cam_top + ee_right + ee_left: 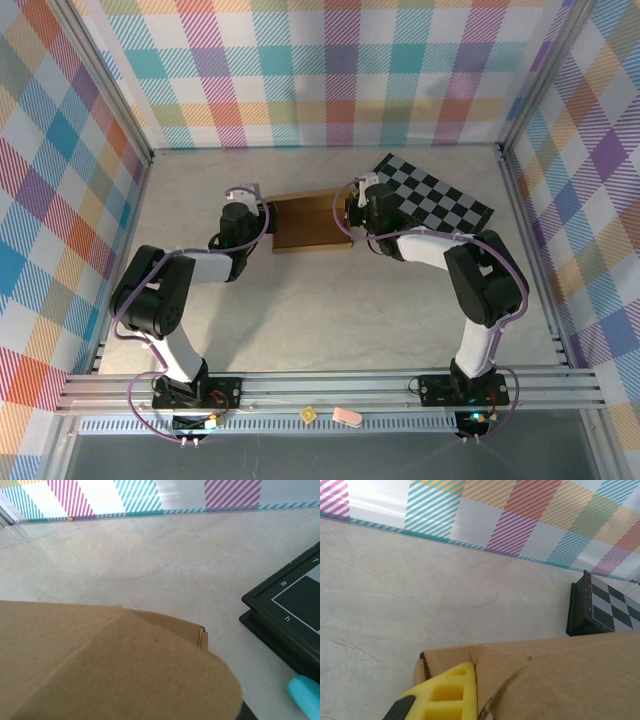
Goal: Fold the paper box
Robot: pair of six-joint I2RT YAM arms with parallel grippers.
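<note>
Over marbled surface, with paper box lying between left claw and right claw, both closed tight at its ends, grip on cardboard unclear, ease end walls up evenly, keeping clear of checkered board beside right claw.

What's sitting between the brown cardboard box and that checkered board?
The right claw; the top external view shows it between the paper box and the checkered board.
</note>
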